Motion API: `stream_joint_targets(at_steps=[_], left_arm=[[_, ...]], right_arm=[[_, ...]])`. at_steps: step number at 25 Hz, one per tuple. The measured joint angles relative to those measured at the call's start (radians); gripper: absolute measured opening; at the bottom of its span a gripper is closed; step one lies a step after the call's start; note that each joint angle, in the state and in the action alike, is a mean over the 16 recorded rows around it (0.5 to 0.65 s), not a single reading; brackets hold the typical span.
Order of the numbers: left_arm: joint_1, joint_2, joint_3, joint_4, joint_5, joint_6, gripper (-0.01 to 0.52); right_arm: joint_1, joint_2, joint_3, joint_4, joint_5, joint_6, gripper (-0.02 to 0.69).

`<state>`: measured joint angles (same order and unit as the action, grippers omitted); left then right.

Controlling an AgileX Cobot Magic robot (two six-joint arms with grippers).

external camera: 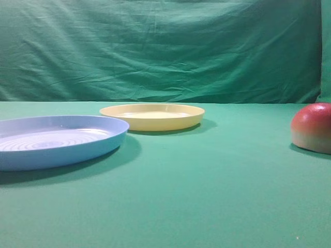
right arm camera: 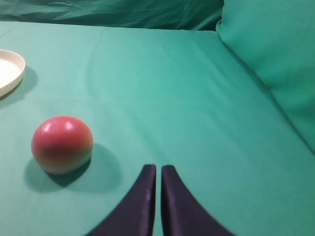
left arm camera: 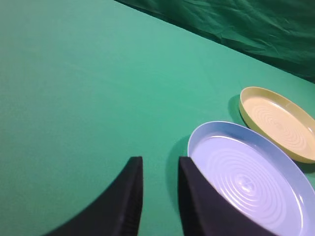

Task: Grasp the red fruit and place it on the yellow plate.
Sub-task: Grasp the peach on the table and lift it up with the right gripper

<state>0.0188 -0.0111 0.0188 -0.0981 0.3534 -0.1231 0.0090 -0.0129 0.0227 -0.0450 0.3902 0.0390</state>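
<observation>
At the left edge of the high view sits the light blue plate (external camera: 57, 140), with the yellow plate (external camera: 152, 116) just behind and to its right, near the frame's middle; neither holds anything. Far over at the right edge of that view the red fruit (external camera: 313, 127) rests on the green cloth (external camera: 207, 196), well apart from both plates and half cut off by the frame. Your left gripper (left arm camera: 160, 196) shows in its wrist view with a narrow gap between the fingers, holding nothing, parked beside the blue plate, so leave it there. Your right gripper (right arm camera: 158, 196) has its fingers pressed together with nothing between them, and in its wrist view the fruit lies at lower left, to the left of the fingertips. The step in hand looks like the approach, so spread the fingers wide first, since the fruit is round and smooth and would likely roll if nudged by shut tips. Swing left until the fruit sits centred between the fingers, come down around its widest part, then close gently.
</observation>
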Motion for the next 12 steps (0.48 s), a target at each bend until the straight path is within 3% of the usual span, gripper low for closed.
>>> stream_joint_targets(at_steps=[12], left_arm=[[0.0, 0.0, 0.0, 0.0, 0.0, 0.0, 0.157]], right_arm=[[0.0, 0.0, 0.0, 0.0, 0.0, -0.001, 0.0]])
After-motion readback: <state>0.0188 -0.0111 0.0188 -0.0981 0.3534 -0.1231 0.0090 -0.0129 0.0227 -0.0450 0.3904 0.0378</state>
